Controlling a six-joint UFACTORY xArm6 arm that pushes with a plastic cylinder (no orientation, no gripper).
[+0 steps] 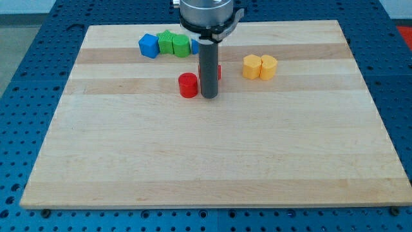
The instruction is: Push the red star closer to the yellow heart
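Note:
My tip [208, 96] rests on the board just right of a round red block [188, 85]. A second red block [219, 72], mostly hidden behind the rod, shows only as a sliver on each side of the rod, so I cannot make out its shape. Two yellow blocks stand touching to the right: one [252, 66] on the left and one [268, 67] on the right, which looks like the heart. The hidden red block lies a short gap to the left of the yellow pair.
Near the board's top edge there is a row with a blue block [149, 46] and two green blocks [167, 43] [181, 45]. Another blue bit [195, 46] peeks out beside the rod. The wooden board [206, 161] lies on a blue perforated table.

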